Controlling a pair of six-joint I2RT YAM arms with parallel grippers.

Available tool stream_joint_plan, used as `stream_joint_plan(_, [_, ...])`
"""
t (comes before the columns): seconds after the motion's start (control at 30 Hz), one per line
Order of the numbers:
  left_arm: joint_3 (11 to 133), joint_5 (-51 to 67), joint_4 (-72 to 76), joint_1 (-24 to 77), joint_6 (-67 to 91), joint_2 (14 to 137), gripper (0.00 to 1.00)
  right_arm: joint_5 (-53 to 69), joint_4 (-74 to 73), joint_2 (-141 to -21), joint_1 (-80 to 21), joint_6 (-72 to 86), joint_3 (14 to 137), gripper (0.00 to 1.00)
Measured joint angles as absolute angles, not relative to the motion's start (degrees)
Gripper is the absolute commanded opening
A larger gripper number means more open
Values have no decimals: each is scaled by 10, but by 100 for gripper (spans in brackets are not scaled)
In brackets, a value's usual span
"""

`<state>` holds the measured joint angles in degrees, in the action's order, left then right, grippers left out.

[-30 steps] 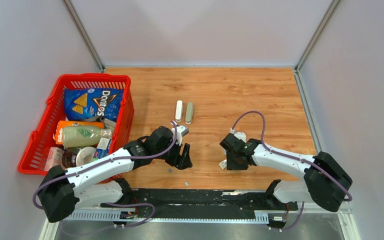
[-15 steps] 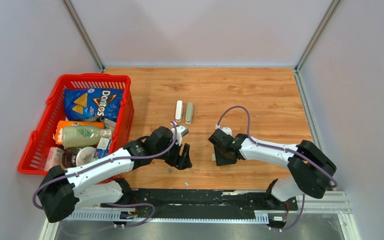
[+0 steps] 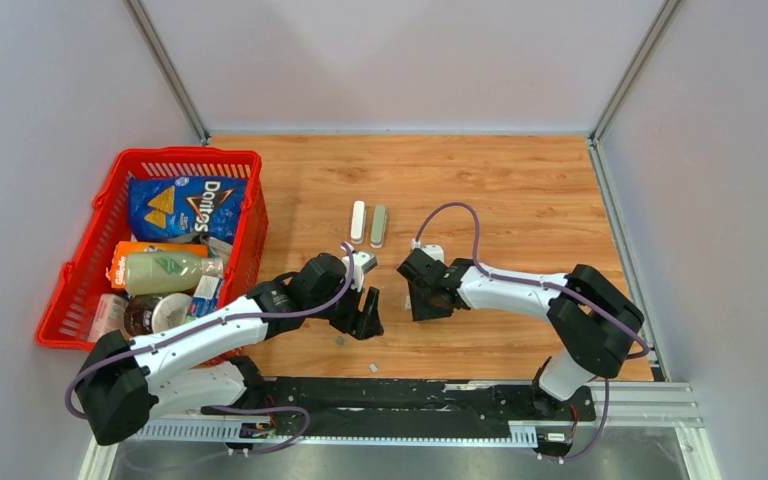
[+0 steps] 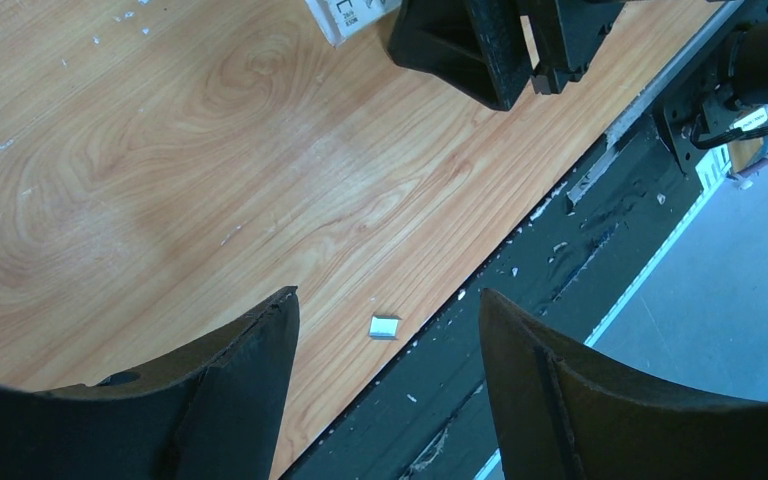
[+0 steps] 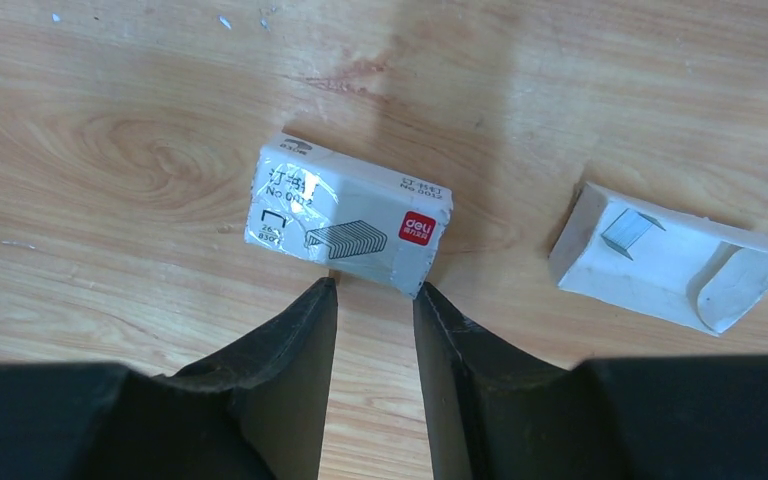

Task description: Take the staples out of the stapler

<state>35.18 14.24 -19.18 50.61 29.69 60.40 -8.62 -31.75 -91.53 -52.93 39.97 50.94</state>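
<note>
The stapler (image 3: 369, 224) lies at mid-table as a white bar and a grey-green bar side by side. Two short silvery staple strips lie near the front edge, one (image 3: 341, 341) just below my left gripper (image 3: 365, 320) and one (image 3: 373, 368) by the rail. The left wrist view shows the second strip (image 4: 385, 327) between the open, empty jaws of my left gripper (image 4: 388, 300). My right gripper (image 3: 422, 302) is narrowly open and empty. Its tips (image 5: 375, 288) almost touch a white staple box (image 5: 352, 228). An open white box tray (image 5: 665, 258) holds a small staple strip (image 5: 628, 232).
A red basket (image 3: 250, 160) with chips, bottles and cans stands at the left. The black rail (image 3: 410, 392) runs along the table's front edge. My right gripper (image 4: 500, 45) and the staple box (image 4: 348, 15) show at the top of the left wrist view.
My right arm has swung left, bringing its gripper close to my left gripper. The left arm has not moved.
</note>
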Motion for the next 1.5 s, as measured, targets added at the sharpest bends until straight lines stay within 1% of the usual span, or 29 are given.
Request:
stream_joint_plan(0.17, [352, 139, -209, 506, 296, 595, 73, -95, -318, -916, -533, 409, 512, 43])
stream_joint_plan(0.23, [352, 133, -222, 506, 296, 581, 73, -103, -326, -910, -541, 412, 512, 45])
stream_joint_plan(0.37, [353, 117, -251, 506, 296, 546, 73, -113, -356, -865, -566, 413, 512, 49])
stream_joint_plan(0.5, [353, 90, -284, 506, 299, 519, 74, -127, -380, -808, -620, 413, 512, 52])
stream_joint_plan(0.67, [348, 35, -315, 506, 327, 465, 74, -149, -405, -795, -711, 422, 512, 54])
stream_joint_plan(0.8, [327, -3, -325, 506, 353, 413, 75, -166, -409, -814, -775, 438, 520, 57])
stream_joint_plan(0.97, [302, -31, -339, 506, 380, 375, 81, -186, -394, -871, -821, 458, 547, 59])
stream_joint_plan(1.2, [296, -57, -371, 506, 397, 341, 83, -190, -362, -926, -834, 472, 581, 60])
stream_joint_plan(1.33, [296, -74, -392, 507, 403, 311, 82, -187, -342, -953, -838, 472, 599, 60])
stream_joint_plan(1.5, [296, -96, -416, 507, 412, 281, 82, -179, -328, -992, -840, 471, 622, 56])
